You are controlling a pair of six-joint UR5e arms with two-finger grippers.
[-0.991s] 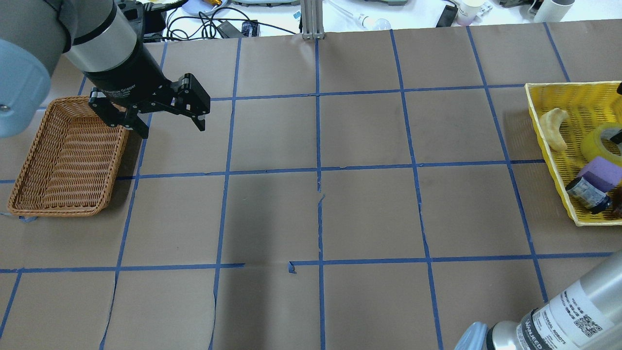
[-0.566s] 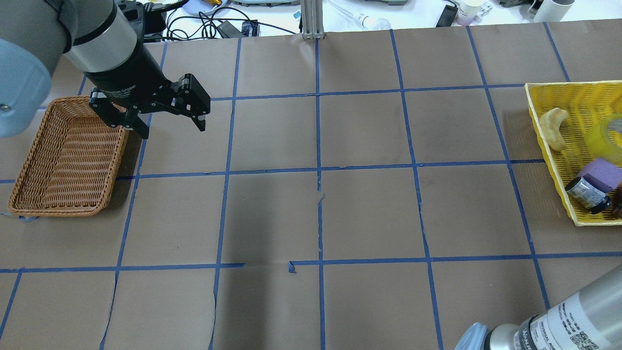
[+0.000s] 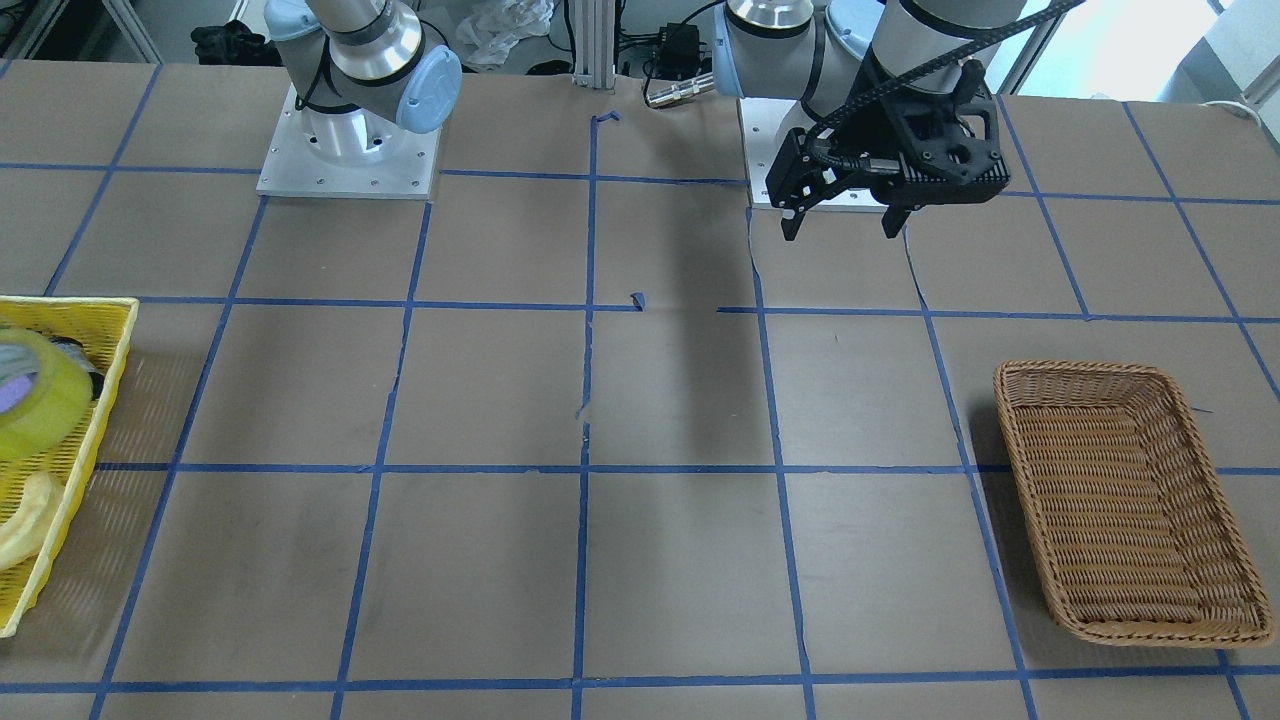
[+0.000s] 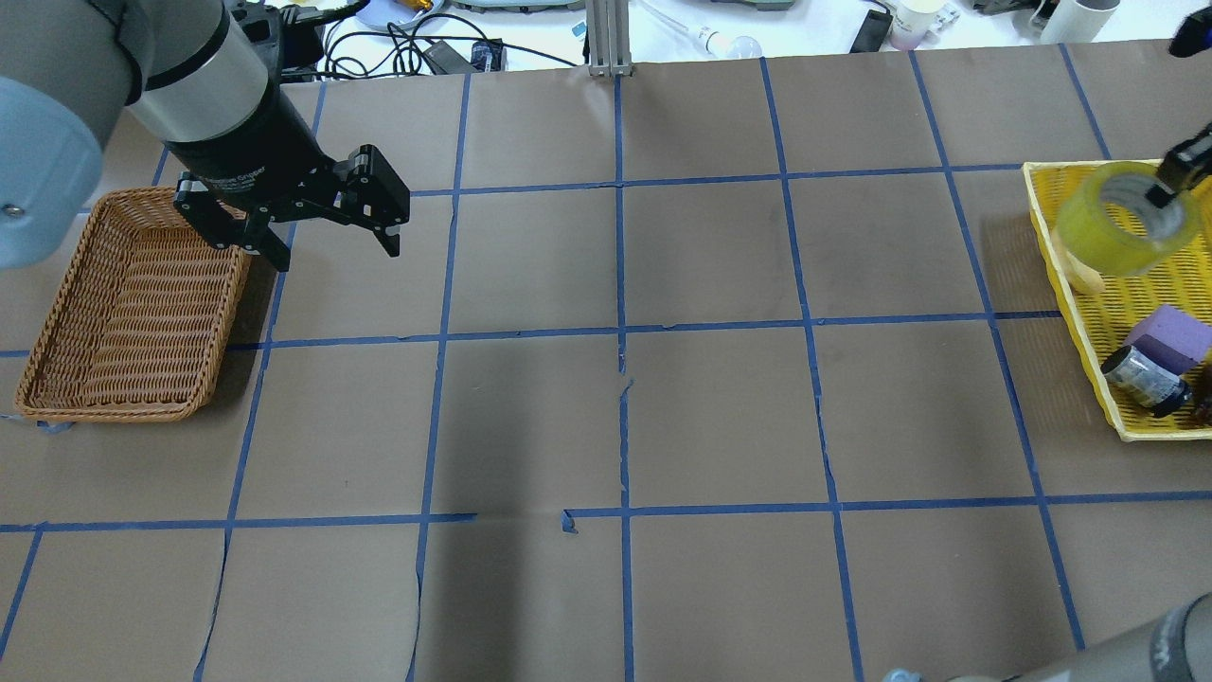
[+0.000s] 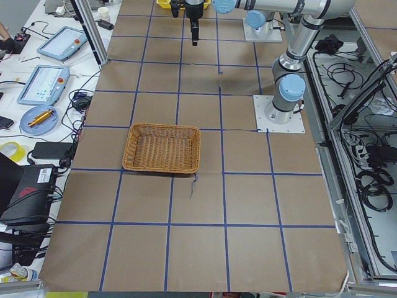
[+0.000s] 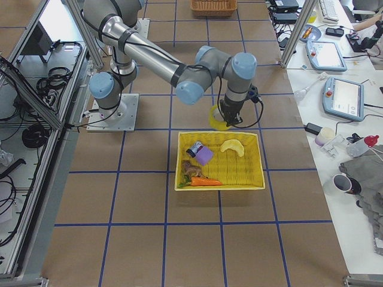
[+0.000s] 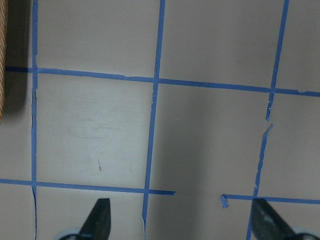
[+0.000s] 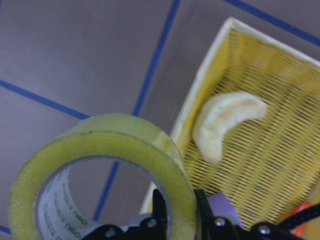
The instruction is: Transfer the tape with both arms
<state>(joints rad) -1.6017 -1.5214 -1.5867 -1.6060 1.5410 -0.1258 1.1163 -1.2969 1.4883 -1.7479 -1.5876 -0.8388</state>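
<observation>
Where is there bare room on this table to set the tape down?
The table between the wicker basket and the yellow basket lies bare; the wicker basket is empty. Crowded: the yellow basket (banana, purple block, bottle), at whose edge the right gripper holds the tape. The left gripper hovers beside the wicker basket.
</observation>
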